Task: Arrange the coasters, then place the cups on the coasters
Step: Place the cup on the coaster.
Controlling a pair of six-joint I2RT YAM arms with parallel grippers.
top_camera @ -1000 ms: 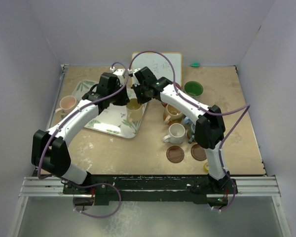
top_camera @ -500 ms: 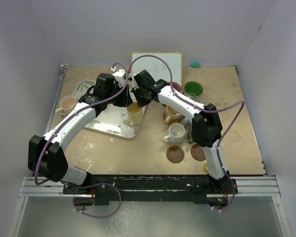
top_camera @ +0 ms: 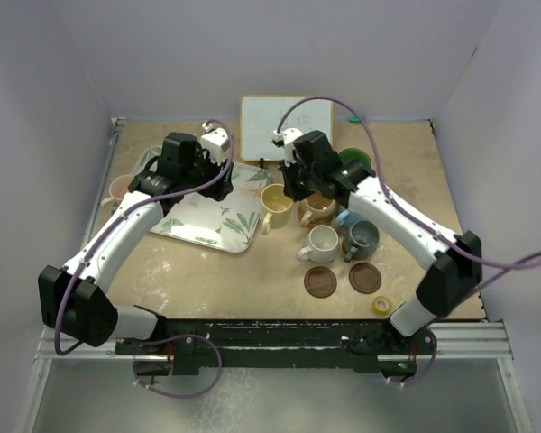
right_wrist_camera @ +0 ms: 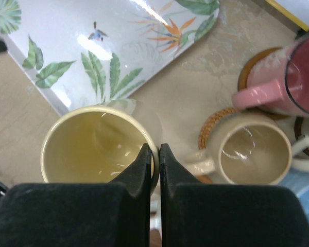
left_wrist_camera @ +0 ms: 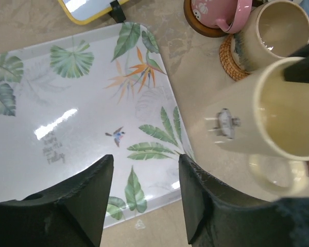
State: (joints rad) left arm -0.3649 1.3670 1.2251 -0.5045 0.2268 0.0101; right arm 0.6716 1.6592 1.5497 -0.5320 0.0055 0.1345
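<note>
The desk (top_camera: pixel 162 271) carries everything. Its biggest item is the leaf-printed tray (top_camera: pixel 207 221) at the back left, with a whiteboard (top_camera: pixel 284 117) propped behind it.

My left gripper (left_wrist_camera: pixel 145 167) hangs over the tray with its jaws apart and nothing between them. My right gripper (right_wrist_camera: pixel 155 154) is pinched tight on the rim of the yellow mug (right_wrist_camera: pixel 92 149), one finger inside and one outside. That mug is just off the tray's right edge. Its base is clear of the desk.

Right of it, the tan mug (right_wrist_camera: pixel 255 154) stands on a woven coaster (right_wrist_camera: pixel 213 123). Behind that, the pink mug (right_wrist_camera: pixel 278 82) sits on a dark coaster (right_wrist_camera: pixel 252 59). The green mug (top_camera: pixel 353 162) is farther back on the right. The white mug (top_camera: pixel 323 242) and the blue mug (top_camera: pixel 362 236) stand side by side in front of the tan one. A pale mug (top_camera: pixel 122 189) is by the tray's left edge.

Two brown coasters lie bare near the front edge, one (top_camera: pixel 322 281) in front of the white mug and the other (top_camera: pixel 365 277) in front of the blue mug. A small yellow tape roll (top_camera: pixel 381 305) lies just beyond them at the front right.
</note>
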